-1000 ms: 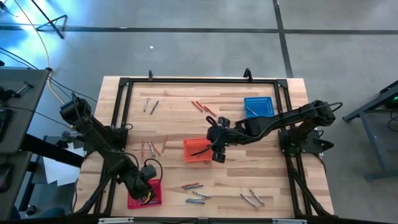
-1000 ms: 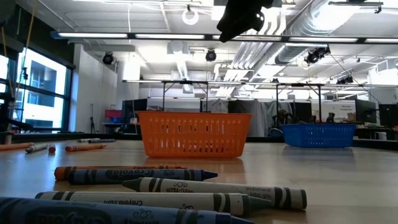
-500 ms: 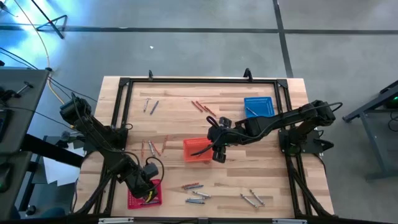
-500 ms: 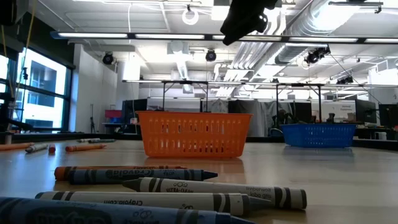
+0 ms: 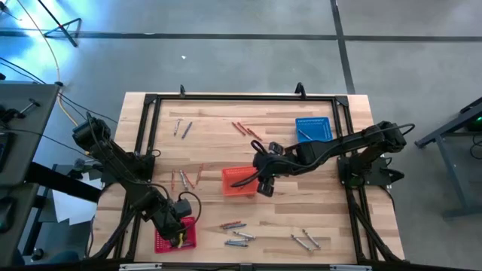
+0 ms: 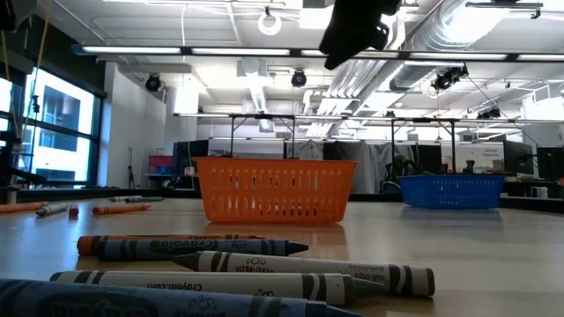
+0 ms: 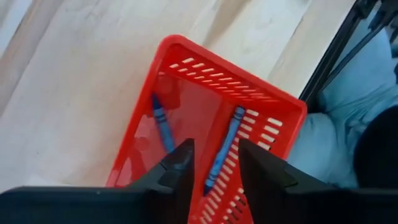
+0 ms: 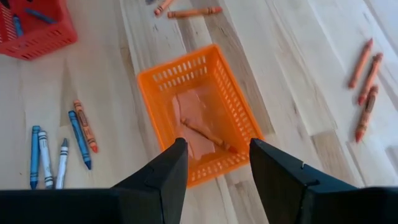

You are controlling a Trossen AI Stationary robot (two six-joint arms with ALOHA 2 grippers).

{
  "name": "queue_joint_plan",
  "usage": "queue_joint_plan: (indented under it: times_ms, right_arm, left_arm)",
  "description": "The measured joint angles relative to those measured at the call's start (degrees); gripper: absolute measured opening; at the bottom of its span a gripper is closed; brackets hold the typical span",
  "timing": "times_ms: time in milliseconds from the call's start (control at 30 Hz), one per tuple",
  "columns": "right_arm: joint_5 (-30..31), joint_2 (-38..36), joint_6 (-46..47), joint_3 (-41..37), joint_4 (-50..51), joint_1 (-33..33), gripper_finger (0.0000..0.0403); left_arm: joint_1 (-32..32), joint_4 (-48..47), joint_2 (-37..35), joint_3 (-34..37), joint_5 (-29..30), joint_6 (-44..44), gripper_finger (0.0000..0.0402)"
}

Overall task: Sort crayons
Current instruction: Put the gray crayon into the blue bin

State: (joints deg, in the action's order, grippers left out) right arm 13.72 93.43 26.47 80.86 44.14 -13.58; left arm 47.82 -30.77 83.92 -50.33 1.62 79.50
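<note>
While my left fingers [image 7: 214,163] hang parted, empty, over the red basket [image 7: 273,112] with two blue crayons [image 7: 163,123], my right fingers [image 8: 214,163] gape above the orange basket [image 8: 158,84].

We look down past two dark fingers [image 8: 163,180] that stand apart, with nothing between them. Under them sits an orange basket [image 8: 157,89] on the wooden table [image 8: 292,68]. One orange crayon [image 8: 205,135] lies inside it. Beside the basket lie blue, grey and orange crayons [image 8: 59,149]. Three more orange crayons [image 8: 365,81] lie on its other side. A red basket [image 8: 43,38] sits in a corner with two blue crayons [image 8: 41,16] in it.
</note>
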Motion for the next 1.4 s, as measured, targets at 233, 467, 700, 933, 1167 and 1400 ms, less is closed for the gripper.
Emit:
queue_joint_plan:
  times_ms: [233, 467, 700, 933, 1167, 1400]
  right_arm:
    - [-3.68, 0.0, 6.82, 0.0, 8.75, -1.47, 0.0167]
    - [-5.42, 0.02, 13.8, -0.02, 14.39, -5.87, 0.0167]
    - [-2.72, 0.72, 32.19, -0.07, 20.29, -14.83, 0.0167]
    - [-8.18, 0.72, 55.71, -4.47, 22.39, -21.33, 0.0167]
    - [-18.33, 0.76, 68.72, -13.82, 12.21, -26.1, 0.0167]
    - [-17.88, 0.76, 80.67, -19.63, -3.08, -31.82, 0.0167]
  left_arm:
    - [-4.23, 5.22, -0.6, 0.0, 0.36, -6.42, 0.012]
    - [-9.93, 17.34, -2.67, -0.07, 0.64, -16.01, 0.011]
    - [-15.19, 20.88, -2.64, -0.07, 8.06, -28.32, 0.0106]
    - [-16.87, 28.24, -2.62, -0.07, 14.72, -46.19, 0.0106]
    - [-16.51, 34.78, -2.62, -0.07, 21.08, -57.85, 0.0106]
    - [-16.49, 36.95, -2.62, -0.07, 25.8, -61.19, 0.0106]
